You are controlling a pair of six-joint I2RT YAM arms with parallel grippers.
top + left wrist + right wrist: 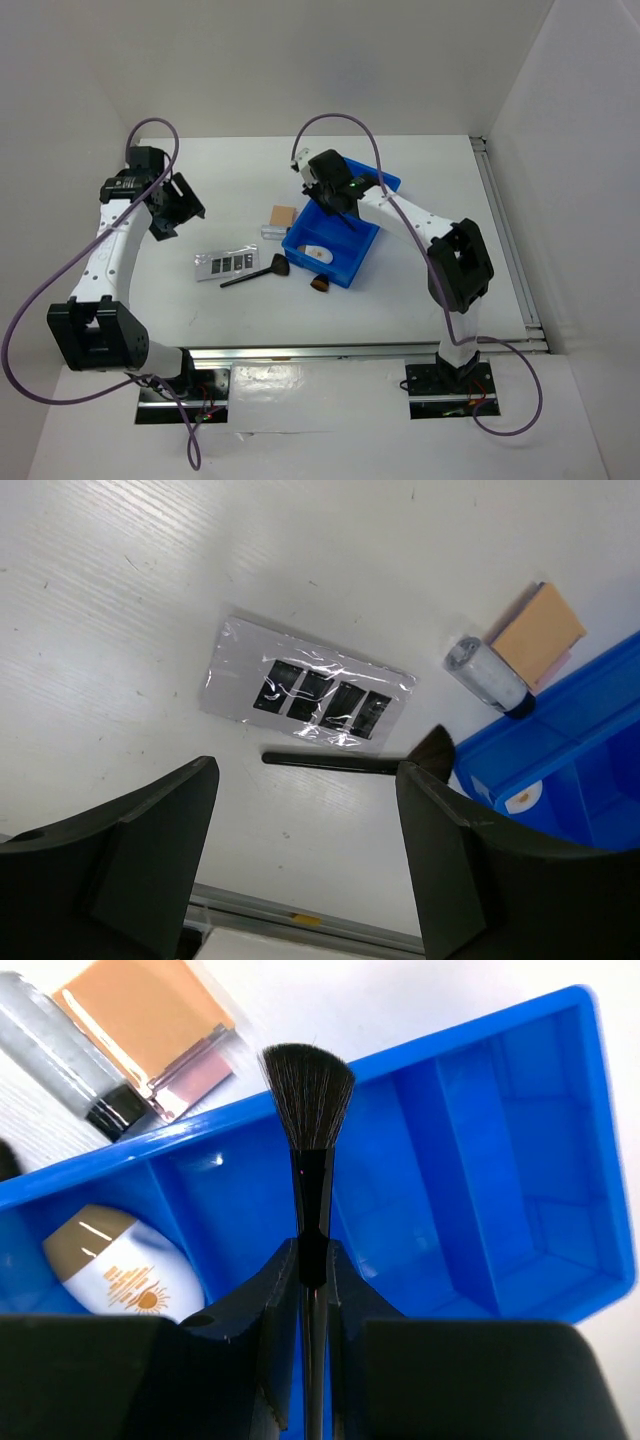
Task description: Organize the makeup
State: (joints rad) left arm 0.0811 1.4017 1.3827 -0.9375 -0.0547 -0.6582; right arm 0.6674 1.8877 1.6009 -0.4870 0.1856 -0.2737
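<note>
My right gripper (313, 1255) is shut on a thin black brush (308, 1110) and holds it, bristles forward, over the blue bin (560, 1110). In the top view it (337, 200) hangs above the bin's far half. A white oval compact (115, 1260) lies in the bin. My left gripper (305, 772) is open and empty, raised above the table left of the palette strip (305, 694). A second black brush (340, 763) lies just below the strip. The silver tube (487, 673) and tan pad (538, 635) lie beside the bin's left wall.
The blue compartmented bin (362, 262) sits mid-table, angled. A short brush with brown bristles (320, 285) lies against its front edge. A metal rail (360, 348) runs along the table's near edge. White walls enclose the back and both sides.
</note>
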